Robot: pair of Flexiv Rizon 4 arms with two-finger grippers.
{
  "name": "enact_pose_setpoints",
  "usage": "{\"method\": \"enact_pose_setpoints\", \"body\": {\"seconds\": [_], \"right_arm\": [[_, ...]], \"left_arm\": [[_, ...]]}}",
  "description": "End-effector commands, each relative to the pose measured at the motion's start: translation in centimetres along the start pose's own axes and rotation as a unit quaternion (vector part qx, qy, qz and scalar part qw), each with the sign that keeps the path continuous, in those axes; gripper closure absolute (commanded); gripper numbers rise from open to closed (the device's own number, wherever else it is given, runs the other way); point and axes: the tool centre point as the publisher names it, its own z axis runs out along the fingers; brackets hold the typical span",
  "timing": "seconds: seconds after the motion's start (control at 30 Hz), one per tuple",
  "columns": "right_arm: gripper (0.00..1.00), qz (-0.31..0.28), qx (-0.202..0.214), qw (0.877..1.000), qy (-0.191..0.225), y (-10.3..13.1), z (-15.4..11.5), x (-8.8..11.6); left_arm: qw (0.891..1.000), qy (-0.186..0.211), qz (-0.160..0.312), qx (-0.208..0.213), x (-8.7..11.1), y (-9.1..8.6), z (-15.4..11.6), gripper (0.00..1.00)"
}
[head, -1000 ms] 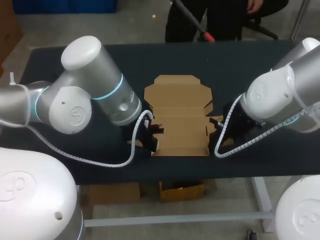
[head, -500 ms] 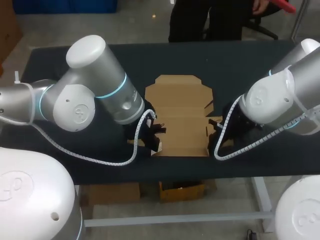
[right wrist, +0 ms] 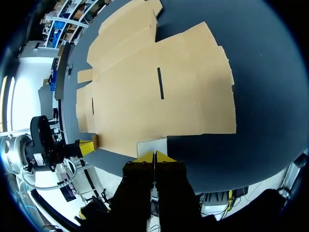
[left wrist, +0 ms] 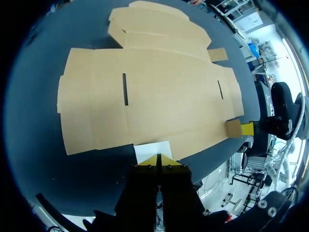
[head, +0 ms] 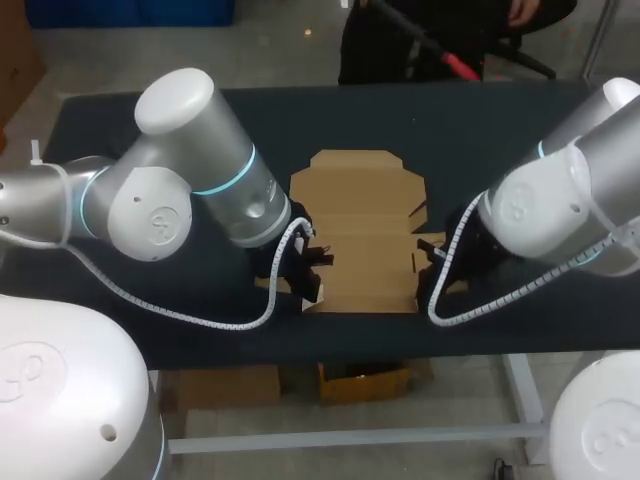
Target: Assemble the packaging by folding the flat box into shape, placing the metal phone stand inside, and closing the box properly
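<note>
Two flat box (head: 360,235) edges pinched by left fingers (left wrist: 150,161), right fingers (right wrist: 145,158).

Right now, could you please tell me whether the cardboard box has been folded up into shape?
No, the box lies flat and unfolded on the table.

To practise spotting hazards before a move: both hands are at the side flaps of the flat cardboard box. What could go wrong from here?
The left hand and the right hand each pinch only a small side flap of the flat box; lifting might tear or bend a flap, or let it slip out.
With opposite ends held, uneven pulls could skew the box and fold it off its creases.
</note>
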Motion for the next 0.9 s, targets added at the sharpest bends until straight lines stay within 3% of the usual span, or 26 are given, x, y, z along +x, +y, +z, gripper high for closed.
{"method": "enact_pose_setpoints", "body": {"seconds": [0.03, 0.9], "right_arm": [[1.0, 0.001, -0.005, 1.0, -0.005, -0.4, -0.2, 0.2], [1.0, 0.0, 0.008, 1.0, -0.005, 0.8, 1.9, 0.2]], "left_arm": [[1.0, -0.004, -0.002, 0.001, 0.0, 0.1, 0.0, 1.0], [1.0, -0.006, -0.007, -0.007, -0.5, 0.1, 0.5, 1.0]]}}
